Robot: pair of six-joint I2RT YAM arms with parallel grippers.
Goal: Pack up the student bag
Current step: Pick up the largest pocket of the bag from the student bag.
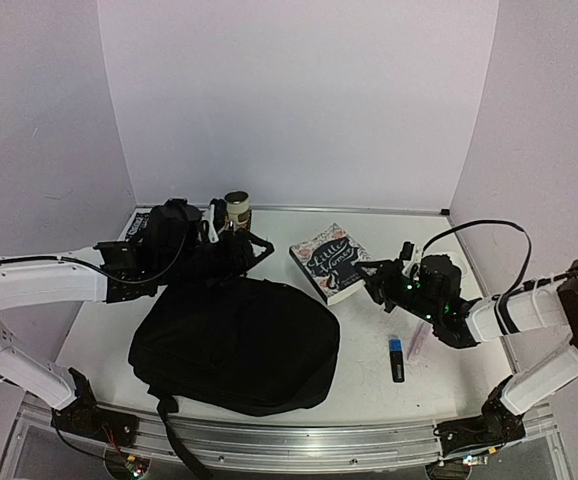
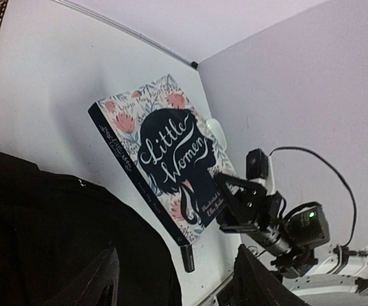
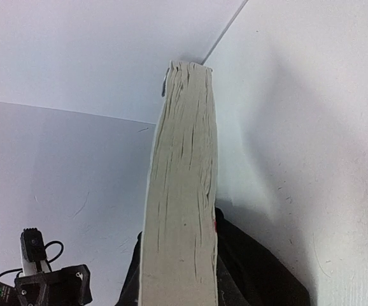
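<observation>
The student bag (image 1: 234, 345), a large floppy black backpack, lies flat at the middle front of the table, and its fabric fills the lower left of the left wrist view (image 2: 44, 236). The "Little Women" book (image 1: 327, 260) lies to its right, also in the left wrist view (image 2: 165, 159). My right gripper (image 1: 374, 273) is shut on the book's right edge; the page edge (image 3: 181, 191) stands between its jaws. My left gripper (image 1: 254, 248) is open and empty over the bag's far edge, its fingers (image 2: 104, 280) wide apart.
A jar with a dark brown lid (image 1: 237, 208) stands at the back behind the left gripper. A blue and black marker (image 1: 396, 358) and a pink item (image 1: 416, 343) lie front right. A small white oval object (image 2: 216, 131) lies behind the book. Walls close the back and sides.
</observation>
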